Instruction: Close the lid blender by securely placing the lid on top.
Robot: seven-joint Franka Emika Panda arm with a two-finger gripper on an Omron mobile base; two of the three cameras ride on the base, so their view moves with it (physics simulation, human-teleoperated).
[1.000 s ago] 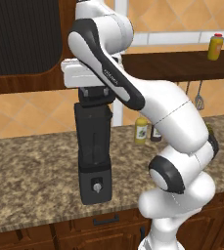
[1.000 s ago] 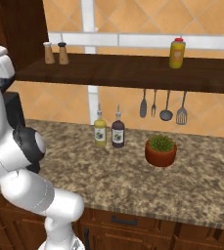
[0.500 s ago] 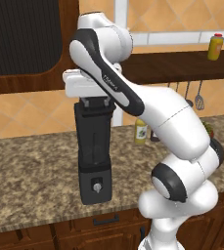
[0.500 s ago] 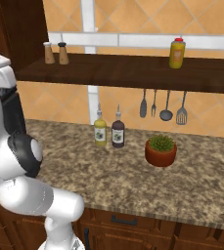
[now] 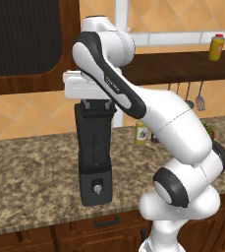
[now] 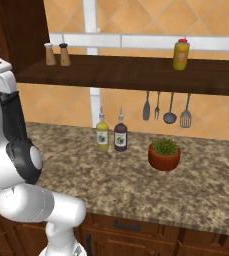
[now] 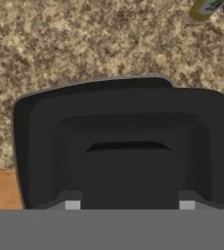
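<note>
The tall black blender [image 5: 94, 157] stands on the granite counter [image 5: 30, 167] near its front edge, silver knob facing out. My gripper [image 5: 97, 104] hangs straight above its jar, with the fingers down at the rim. In the hand view the black square lid [image 7: 128, 127] lies very close below, its raised centre piece between my two fingertips [image 7: 72, 205]. The gripper [image 7: 129, 205] is shut on that centre piece. The jar's rim shows past the lid at the left and far edges, so the lid is off to one side of the jar. In the right base view, part of the dark jar [image 6: 15, 120] shows behind my arm.
Two bottles [image 6: 111, 134] and a potted plant [image 6: 164, 154] stand on the counter to the right of the blender. Utensils [image 6: 166, 107] hang under a wooden shelf [image 6: 136, 75] that carries two shakers [image 6: 56, 54] and a yellow bottle [image 6: 181, 54]. A dark cabinet [image 5: 20, 39] is at upper left.
The hand has come down a little toward the top of the jar, and the arm's upper links have leaned over to the right. The blender has not moved.
</note>
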